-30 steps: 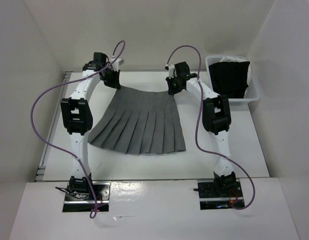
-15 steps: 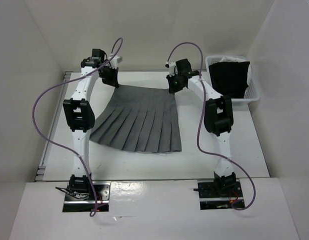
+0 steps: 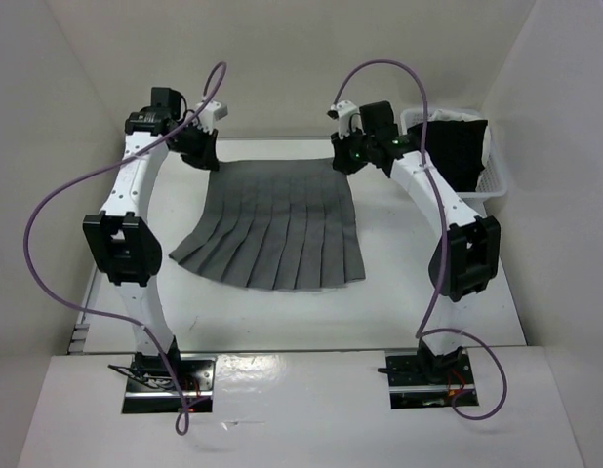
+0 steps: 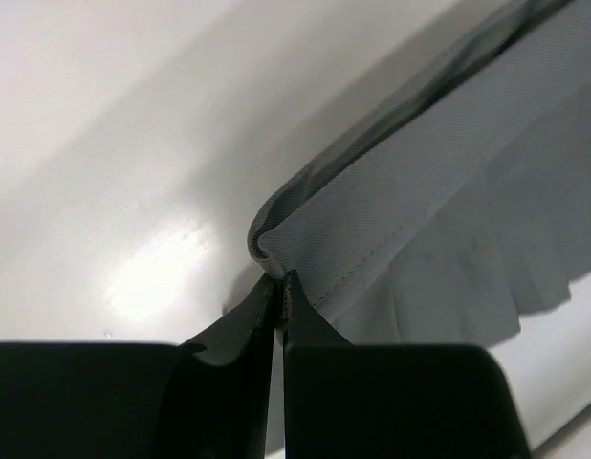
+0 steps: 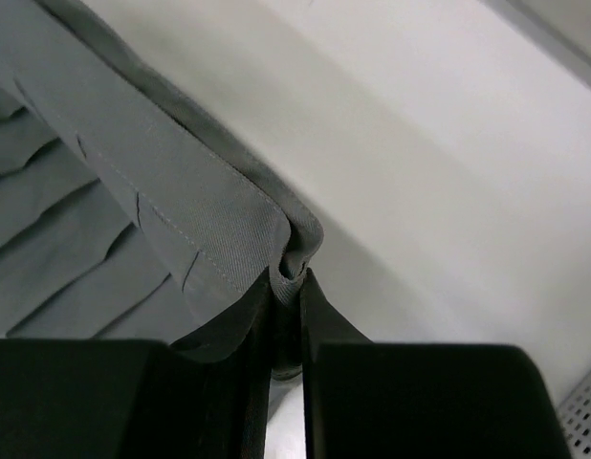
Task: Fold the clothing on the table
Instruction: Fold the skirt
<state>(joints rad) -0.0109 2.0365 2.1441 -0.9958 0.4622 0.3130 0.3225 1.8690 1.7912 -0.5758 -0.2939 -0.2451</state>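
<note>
Skirt [image 3: 277, 229] lies mid-table [image 3: 409, 292], pleats fanned toward the near edge; waistband [image 3: 277, 168] at the far side, seemingly raised off the surface at both corners; hem [image 3: 267, 281] rests on the white top. L gripper [image 3: 202, 158] is clamped on the left waistband corner, jaws pinched tight on the stitched edge w/ cloth bunched just above the tips; R gripper [image 3: 348, 156] is pinched the same way on the right corner.

Step in hand, as I read it: bring the waistband over toward the hem for a crosswise fold. To do it well:
- move both arms together at matched height & speed so the band runs taut & straight btwn them;
- lift only enough that the pleats don't drag or splay;
- travel straight toward the near edge, no sideways drift, since the left hem flares wider than the right;
- lay the band flush on the hem before letting go.

Both grips look shallow, right at the corners, so a jerk could slip the skirt out; go smooth. Basket [image 3: 492, 185] w/ black garment [image 3: 453, 146] sits just right of the R arm; steer clear.
</note>
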